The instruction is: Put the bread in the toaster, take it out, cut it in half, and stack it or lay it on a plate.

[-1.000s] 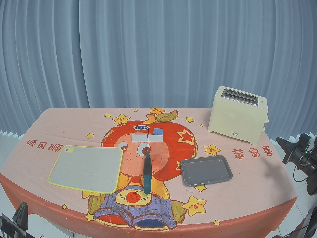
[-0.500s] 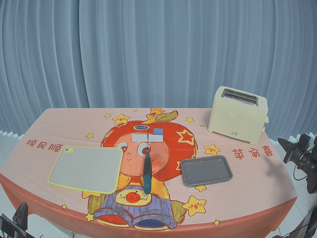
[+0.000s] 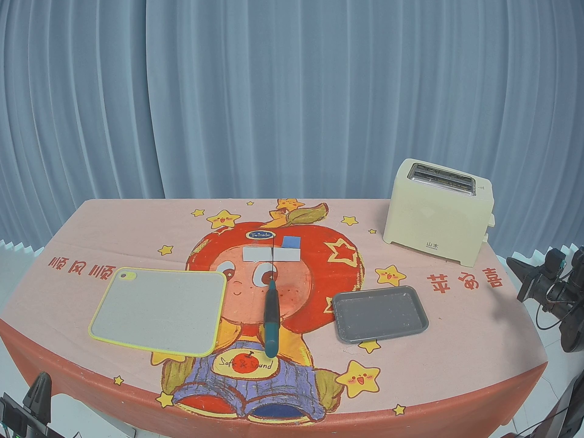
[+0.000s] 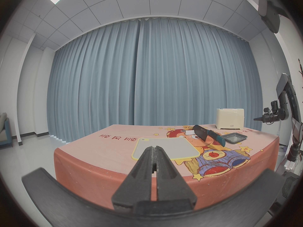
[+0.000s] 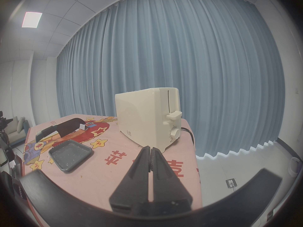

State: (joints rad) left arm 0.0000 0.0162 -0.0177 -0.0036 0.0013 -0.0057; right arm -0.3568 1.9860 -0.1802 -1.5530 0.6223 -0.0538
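**Toaster and right arm, at the right side of the table.** The toaster (image 3: 439,214) stands upright at the far right corner of the table (image 3: 121,232). Its long axis and its two slots (image 3: 441,178) run roughly across the table, left to right. Its lever (image 5: 174,114) and dial (image 5: 174,133) sit on the narrow end that faces off the table's right edge.

The right gripper (image 5: 150,149) hangs just off that edge, nearer the robot than the toaster and well apart from it. It points toward the lever end, and its fingers are pressed together with nothing between them.

The left gripper (image 4: 154,148) hangs low off the near left corner, fingers likewise closed on nothing. The cutting board (image 3: 158,311), the knife (image 3: 271,320) and the tray (image 3: 378,313) all lie between it and the toaster.

Whether a slice of bread sits down in the slots cannot be told, because the openings are dark from above.

**Judgement.** The right arm is plainly the nearer one, so the coming move falls to it, whether that is working the lever or drawing bread up out of a slot. For the lever, the approach runs along the toaster's long axis. For the bread, the fingers must first part, come in from above, and span the slice across the slot's narrow width.
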